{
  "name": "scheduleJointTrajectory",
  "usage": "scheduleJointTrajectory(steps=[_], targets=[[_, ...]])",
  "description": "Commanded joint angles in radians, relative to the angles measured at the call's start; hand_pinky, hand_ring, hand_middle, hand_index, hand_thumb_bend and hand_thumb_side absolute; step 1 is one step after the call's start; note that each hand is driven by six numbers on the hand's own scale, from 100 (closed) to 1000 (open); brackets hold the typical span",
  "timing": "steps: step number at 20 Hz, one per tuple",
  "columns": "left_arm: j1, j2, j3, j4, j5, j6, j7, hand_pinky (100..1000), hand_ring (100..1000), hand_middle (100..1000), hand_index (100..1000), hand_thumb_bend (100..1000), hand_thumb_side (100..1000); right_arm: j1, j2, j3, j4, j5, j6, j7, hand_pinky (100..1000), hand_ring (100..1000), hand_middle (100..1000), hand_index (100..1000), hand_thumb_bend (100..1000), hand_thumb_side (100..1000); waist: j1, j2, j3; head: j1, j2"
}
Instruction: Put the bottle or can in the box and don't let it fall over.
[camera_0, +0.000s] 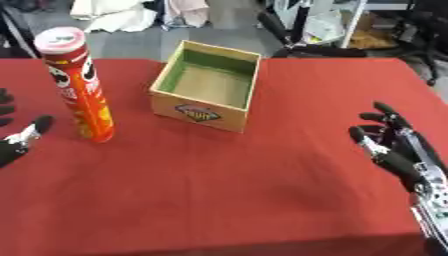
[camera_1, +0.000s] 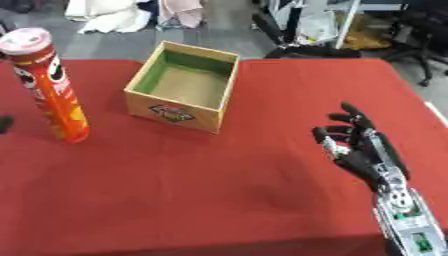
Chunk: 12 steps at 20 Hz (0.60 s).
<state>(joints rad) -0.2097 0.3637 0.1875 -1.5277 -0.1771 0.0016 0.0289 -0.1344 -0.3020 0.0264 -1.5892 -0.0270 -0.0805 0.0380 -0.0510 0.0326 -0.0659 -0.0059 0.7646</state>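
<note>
Can (camera_0: 80, 85) upright far left on red cloth (camera_0: 227, 190), moustached-face logo showing; box (camera_0: 208, 85) just right, emblem unreadable; left hand (camera_0: 19, 137) and right hand (camera_1: 360, 145) both open, holding nothing.

A red-and-orange can (camera_0: 80, 87) with a pale pink lid and a black-and-white face motif on its side; a tan wooden box (camera_0: 207, 86) with a green-tinted inner wall and a dark diamond-shaped emblem; a red-clothed worktop (camera_0: 245, 190); black-and-silver hands (camera_1: 363, 150).
</note>
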Motion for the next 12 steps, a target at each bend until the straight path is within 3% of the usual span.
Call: scheduleJointTrajectory(steps=[1, 12], targets=[[-0.053, 0.046, -0.031, 0.057, -0.007, -0.007, 0.016, 853, 837, 800, 909, 804, 491, -0.011, -0.007, 0.0, -0.009, -0.008, 0.0, 0.004, 795, 770, 805, 1000, 426, 426, 0.002, -0.008, -0.004, 0.007, 0.005], [-0.223, 0.069, -0.077, 0.236, -0.015, -0.029, 0.061, 852, 834, 798, 884, 799, 475, -0.011, 0.002, 0.01, -0.004, -0.013, 0.003, 0.011, 800, 773, 806, 1000, 402, 443, -0.007, -0.004, -0.016, 0.024, 0.005]])
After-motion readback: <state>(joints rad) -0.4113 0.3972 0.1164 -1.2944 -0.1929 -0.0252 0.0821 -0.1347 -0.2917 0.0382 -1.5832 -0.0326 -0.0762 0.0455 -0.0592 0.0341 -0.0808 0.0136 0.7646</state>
